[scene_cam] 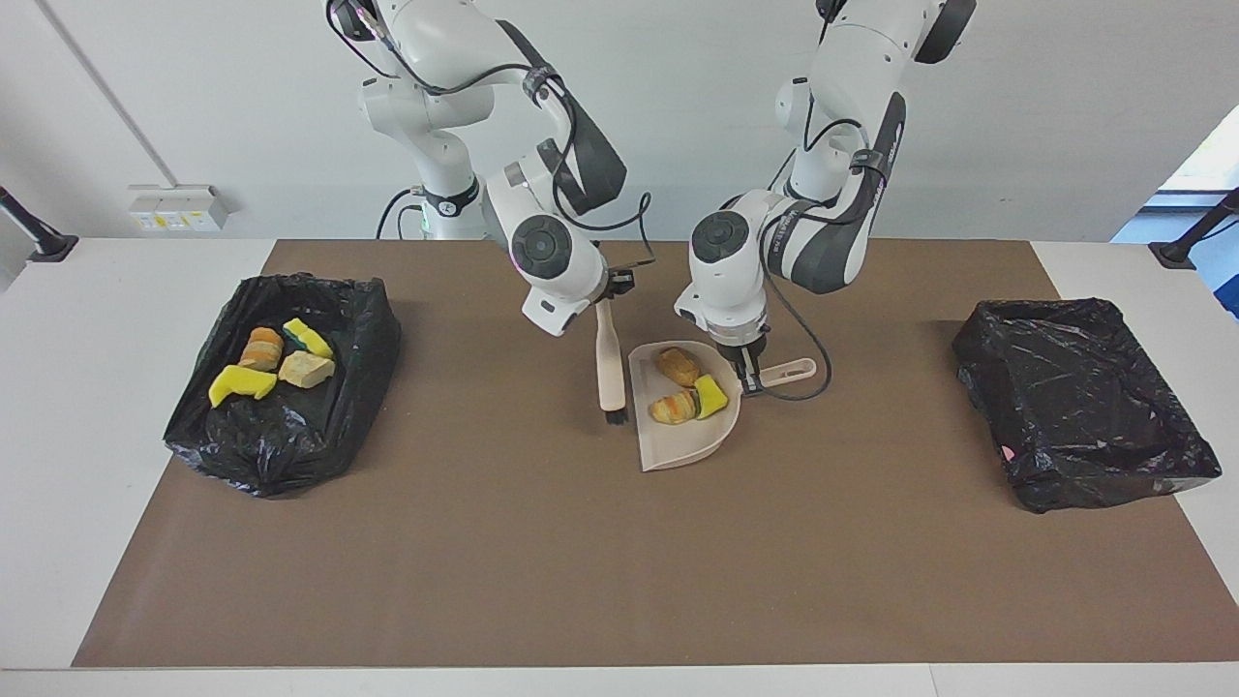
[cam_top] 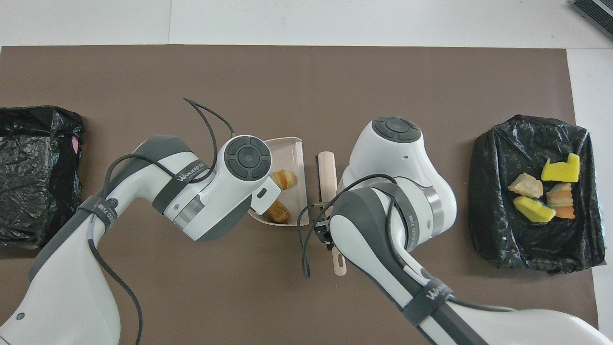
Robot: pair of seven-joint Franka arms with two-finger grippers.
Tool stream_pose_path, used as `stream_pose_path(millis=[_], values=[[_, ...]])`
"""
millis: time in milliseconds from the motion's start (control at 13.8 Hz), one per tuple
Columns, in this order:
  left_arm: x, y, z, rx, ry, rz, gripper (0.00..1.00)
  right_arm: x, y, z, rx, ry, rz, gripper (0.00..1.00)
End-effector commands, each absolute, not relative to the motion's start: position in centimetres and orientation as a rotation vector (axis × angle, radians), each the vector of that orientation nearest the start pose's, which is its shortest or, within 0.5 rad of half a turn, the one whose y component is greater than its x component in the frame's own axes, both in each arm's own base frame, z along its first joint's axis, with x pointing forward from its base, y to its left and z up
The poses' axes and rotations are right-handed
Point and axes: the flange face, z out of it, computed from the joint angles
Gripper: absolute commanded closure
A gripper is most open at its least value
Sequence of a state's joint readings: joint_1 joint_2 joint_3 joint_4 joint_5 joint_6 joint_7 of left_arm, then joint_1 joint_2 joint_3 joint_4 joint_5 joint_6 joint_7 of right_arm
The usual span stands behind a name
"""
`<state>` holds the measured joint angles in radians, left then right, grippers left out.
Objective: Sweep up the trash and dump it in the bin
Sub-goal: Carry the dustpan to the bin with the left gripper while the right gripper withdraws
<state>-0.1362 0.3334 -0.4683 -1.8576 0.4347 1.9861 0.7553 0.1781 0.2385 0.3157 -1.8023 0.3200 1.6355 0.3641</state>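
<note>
I see my left gripper (scene_cam: 748, 376) clamped on the dustpan (scene_cam: 682, 431) holding 3 trash (scene_cam: 675, 407) scraps, right gripper (scene_cam: 606, 296) clamped on the brush (scene_cam: 610, 373) beside it.

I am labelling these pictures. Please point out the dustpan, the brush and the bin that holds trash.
dustpan (scene_cam: 682, 447): facing view, bare floor of the pan near its open lip.
brush (scene_cam: 610, 363): facing view, middle of the beige handle.
bin with trash (scene_cam: 363, 334): facing view, black bag over its wall.
</note>
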Motion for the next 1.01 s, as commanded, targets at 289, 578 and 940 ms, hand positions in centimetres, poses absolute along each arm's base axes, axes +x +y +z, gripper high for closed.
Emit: stream_pose_path(millis=[289, 578, 940], values=[[51.2, -25.3, 37.6, -2.043, 1.984, 0.290, 1.00, 39.6, 30.8, 46.2, -3.059, 0.053, 0.706, 1.00], [52.5, -22.0, 39.5, -2.055, 1.956, 0.278, 1.00, 33.9, 33.2, 43.2, -3.096, 0.027, 0.636, 1.00], [53.9, -15.6, 42.1, -2.131, 1.882, 0.262, 1.00, 32.4, 34.5, 40.1, -3.036, 0.110, 0.679, 1.00]])
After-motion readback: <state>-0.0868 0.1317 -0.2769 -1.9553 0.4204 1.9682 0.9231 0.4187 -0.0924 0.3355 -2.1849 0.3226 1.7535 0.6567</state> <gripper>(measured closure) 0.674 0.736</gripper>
